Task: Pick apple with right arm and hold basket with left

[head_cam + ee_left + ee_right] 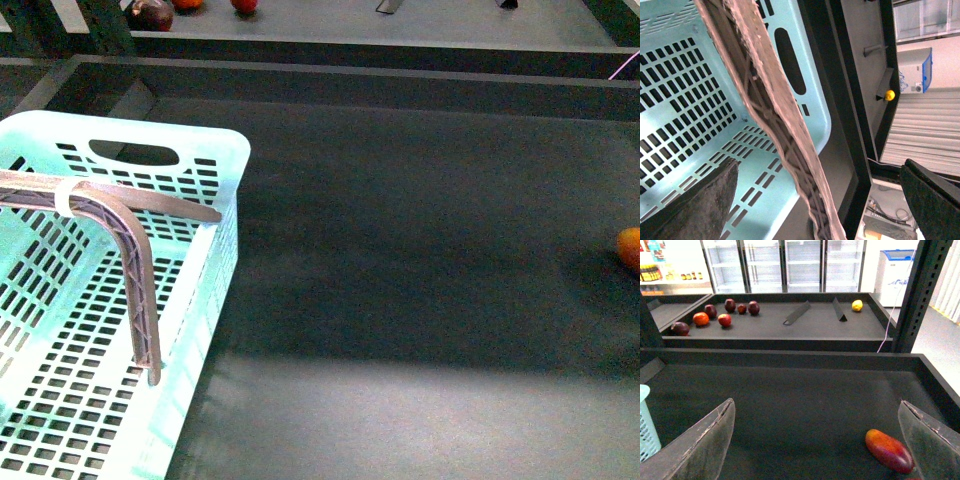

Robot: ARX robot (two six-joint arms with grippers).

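Nothing held in the right gripper, spread wide. Spread too on the left gripper, sitting either side of the basket handle, not squeezing. Looks like the apple far beyond the basket, on the back shelf. Probably firm, smooth, slippery, easy to bruise; best grabbed gently round its middle with 2 fingers

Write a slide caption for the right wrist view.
Open right gripper faces dark bin holding elongated orange-red fruit.
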